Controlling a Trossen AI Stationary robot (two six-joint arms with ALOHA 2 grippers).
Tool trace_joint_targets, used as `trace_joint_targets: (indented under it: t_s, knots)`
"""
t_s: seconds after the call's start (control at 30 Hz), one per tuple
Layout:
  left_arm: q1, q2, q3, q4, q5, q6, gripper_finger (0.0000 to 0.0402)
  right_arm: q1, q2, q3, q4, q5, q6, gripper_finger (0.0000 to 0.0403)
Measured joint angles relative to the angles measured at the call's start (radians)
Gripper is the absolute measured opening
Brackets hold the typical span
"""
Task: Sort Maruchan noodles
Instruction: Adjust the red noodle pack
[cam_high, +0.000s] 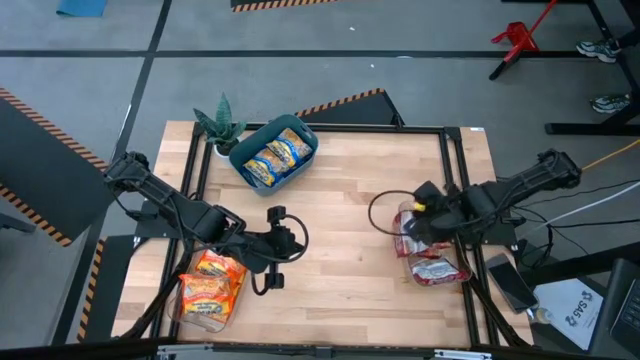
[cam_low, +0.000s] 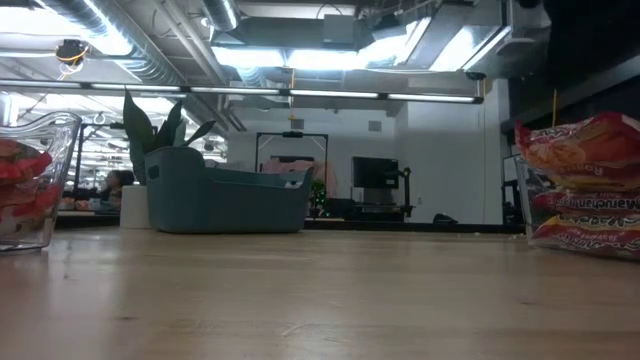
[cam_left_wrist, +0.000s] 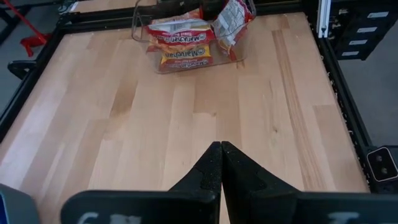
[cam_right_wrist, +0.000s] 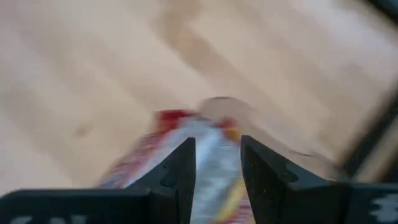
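Note:
Red-white Maruchan noodles packets (cam_high: 432, 262) lie stacked in a clear tray (cam_left_wrist: 241, 57) at the table's right. My right gripper (cam_high: 410, 226) hangs over that tray's far end, part open above one red-white packet (cam_right_wrist: 210, 163). Orange packets (cam_high: 210, 285) fill a clear tray (cam_high: 176, 306) at the near left. Blue-and-yellow packets (cam_high: 275, 158) lie in the teal bin (cam_high: 306, 137) at the far left. My left gripper (cam_high: 276, 250) is shut on nothing, above the bare wood near the orange packets. My right gripper is not yet gripping the red-white packet with its two fingers (cam_right_wrist: 180, 168), which slant down from above. In the left wrist view the packet (cam_left_wrist: 234, 18) stands tilted on end over the tray. The fingers have no edge yet.
A small potted plant (cam_high: 220, 125) stands beside the bin at the far left corner. A black cable loop (cam_high: 380, 212) hangs from my right arm above the wood left of the right tray. The table's middle (cam_high: 350, 250) is bare wood. Black frame rails (cam_high: 455, 190) run along the edges.

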Motion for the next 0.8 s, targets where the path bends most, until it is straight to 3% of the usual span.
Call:
trace_joint_targets:
  t_s: [0.2,0.33,0.47,0.57,0.8]
  knots:
    - [0.0,0.0,0.0,0.0,-0.001,0.0,0.0,0.062,0.03,-0.028,0.26,-0.042,-0.067,0.0111]
    - [0.0,0.0,-0.003,0.004,-0.001,0.0,0.0,0.072,0.108,-0.028,0.344,-0.076,-0.066,0.0111]
    - [0.0,0.0,-0.025,0.011,-0.002,-0.001,0.0,0.069,0.217,-0.029,0.342,-0.186,-0.075,0.0111]
    - [0.0,0.0,-0.057,0.049,-0.002,-0.002,0.0,0.07,0.274,-0.029,0.329,-0.212,-0.086,0.0111]
    - [0.0,0.0,-0.095,0.067,-0.001,-0.027,0.0,0.071,0.29,-0.028,0.199,-0.263,0.016,0.0111]
